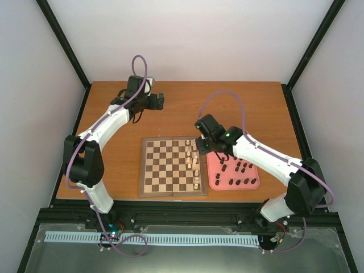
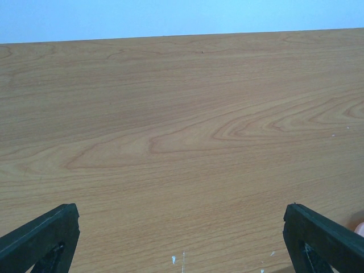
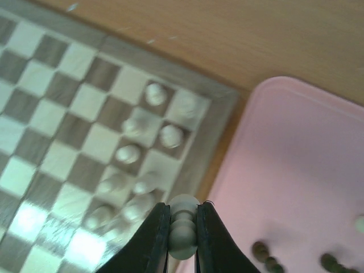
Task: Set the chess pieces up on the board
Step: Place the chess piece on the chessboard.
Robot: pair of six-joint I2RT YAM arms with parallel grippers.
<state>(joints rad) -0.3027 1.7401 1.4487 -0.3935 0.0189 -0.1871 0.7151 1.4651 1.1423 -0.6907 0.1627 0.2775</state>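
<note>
Right arm bends inward, right tool (image 3: 183,211) clamped on a cream piece (image 3: 183,232) over the board's (image 1: 162,170) right border, near its far end. Left arm reaches toward the far edge, left tool (image 2: 182,233) spread apart.

Lab cell — white panels (image 1: 187,40), black frame (image 1: 63,42)

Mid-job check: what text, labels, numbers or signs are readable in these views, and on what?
None readable in any view.
Board: plain border, no rank or file marks visible.
Pink tray: no label.
Table: bare wood grain, no print.
Slotted pale strip at the near edge: slots only, no numbers.
</note>
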